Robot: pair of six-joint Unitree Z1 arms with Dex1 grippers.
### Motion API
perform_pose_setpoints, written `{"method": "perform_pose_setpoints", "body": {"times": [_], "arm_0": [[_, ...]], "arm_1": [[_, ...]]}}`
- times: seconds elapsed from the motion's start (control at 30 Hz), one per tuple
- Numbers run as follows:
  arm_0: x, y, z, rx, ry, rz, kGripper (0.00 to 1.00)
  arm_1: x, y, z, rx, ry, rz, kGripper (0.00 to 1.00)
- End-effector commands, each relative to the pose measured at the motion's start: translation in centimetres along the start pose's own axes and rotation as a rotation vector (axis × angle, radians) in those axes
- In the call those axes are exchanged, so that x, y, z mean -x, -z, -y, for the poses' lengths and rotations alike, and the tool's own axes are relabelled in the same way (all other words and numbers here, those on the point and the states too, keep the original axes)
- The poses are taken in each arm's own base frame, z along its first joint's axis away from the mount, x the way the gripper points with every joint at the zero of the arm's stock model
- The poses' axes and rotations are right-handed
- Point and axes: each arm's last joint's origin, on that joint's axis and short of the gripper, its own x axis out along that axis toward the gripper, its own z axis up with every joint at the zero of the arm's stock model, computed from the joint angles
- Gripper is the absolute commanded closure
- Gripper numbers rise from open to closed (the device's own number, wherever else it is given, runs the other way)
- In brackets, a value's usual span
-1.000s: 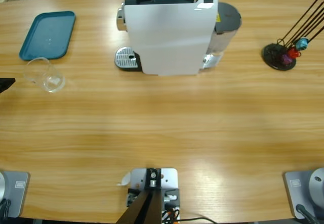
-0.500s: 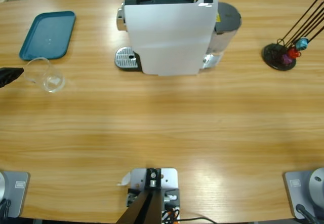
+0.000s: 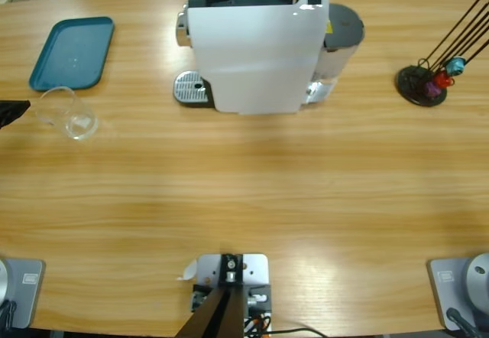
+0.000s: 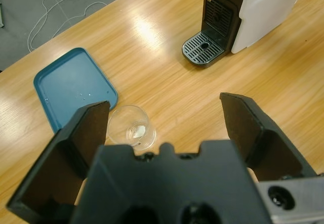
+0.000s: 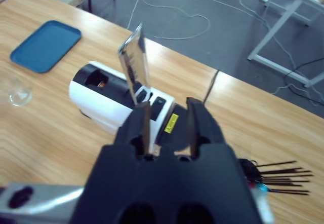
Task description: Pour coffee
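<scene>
While upright, glass (image 3: pixel 67 112) opens upward

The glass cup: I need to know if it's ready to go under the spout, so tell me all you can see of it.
The glass cup is clear, round and looks empty, standing upright on the wooden table just beside the near edge of the teal tray. It sits well away from the coffee machine. The left gripper hovers open above it; nothing touches it.

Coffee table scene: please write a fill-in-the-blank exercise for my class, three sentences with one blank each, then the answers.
1. The empty glass stands on the table just below the ____ tray.
2. The left gripper has its jaws wide ____, with the glass seen between them.
3. The lid of the white coffee machine is ____.

Missing words: blue; open; raised
</scene>
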Motion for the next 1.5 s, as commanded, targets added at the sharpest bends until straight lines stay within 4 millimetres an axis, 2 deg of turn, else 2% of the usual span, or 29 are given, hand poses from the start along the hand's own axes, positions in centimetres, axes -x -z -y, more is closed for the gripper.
{"method": "perform_pose_setpoints", "body": {"times": [0.03,0.23,0.33,0.5,0.77,0.9,1.0,1.17,1.5], "arm_0": [[-0.3,1.3,0.1,-0.021,-0.005,-0.029,0.055],[-0.6,1.5,0.2,-0.026,-0.003,-0.043,0.08],[-0.7,1.6,0.2,-0.028,-0.003,-0.042,0.11],[-0.7,1.7,0.2,-0.028,-0.004,-0.046,0.11],[-0.9,1.7,0.2,-0.029,-0.002,-0.051,0.108],[-0.9,1.7,0.2,-0.029,-0.003,-0.052,0.107],[-0.9,1.7,0.2,-0.029,-0.003,-0.051,0.105],[-1.0,1.7,0.3,-0.029,-0.001,-0.054,0.105],[-1.1,1.7,0.3,-0.03,0.0,-0.062,0.105]], "arm_1": [[-3.9,2.9,-2.2,0.075,-0.012,-0.022,1.0],[-7.7,1.8,-4.1,0.252,0.101,0.008,1.0],[-9.1,1.3,-5.0,0.284,0.131,0.017,1.0],[-9.9,0.8,-6.4,0.306,0.155,0.028,1.0],[-10.5,0.2,-6.9,0.336,0.183,0.045,1.0],[-11.1,0.6,-8.6,0.345,0.151,0.046,1.0],[-12.1,1.4,-11.0,0.356,0.115,0.036,1.0],[-13.6,2.6,-13.1,0.358,0.075,0.01,1.0],[-17.2,5.8,-15.3,0.389,0.06,-0.073,1.0]]}}
